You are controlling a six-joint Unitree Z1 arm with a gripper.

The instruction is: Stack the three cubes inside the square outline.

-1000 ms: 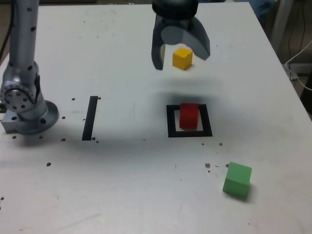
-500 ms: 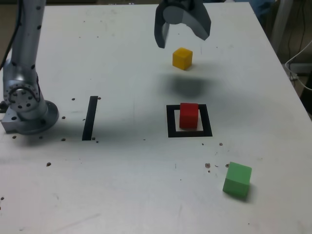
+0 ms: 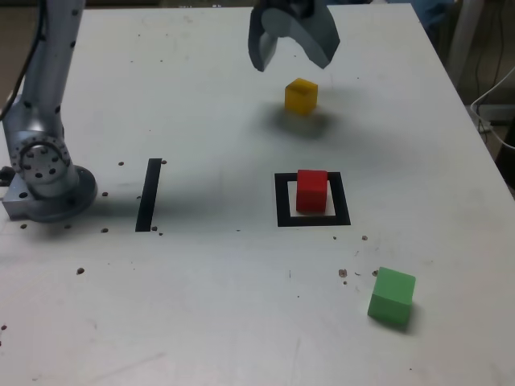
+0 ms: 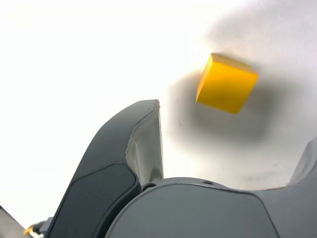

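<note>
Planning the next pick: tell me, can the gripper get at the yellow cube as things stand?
Probably yes: the gripper is open just above the yellow cube, which sits alone on the table with nothing beside it.

End effector [image 3: 291, 56] spread wide above yellow cube [image 3: 301, 96]; red cube [image 3: 311, 190] inside square outline [image 3: 312, 199].

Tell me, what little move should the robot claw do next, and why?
Probably it should drop straight down so its open jaws go around the yellow cube. The gripper hangs open and empty just above that cube. The red cube already sits in the square outline, so yellow looks like the next block to stack; the green cube is farther off.
</note>
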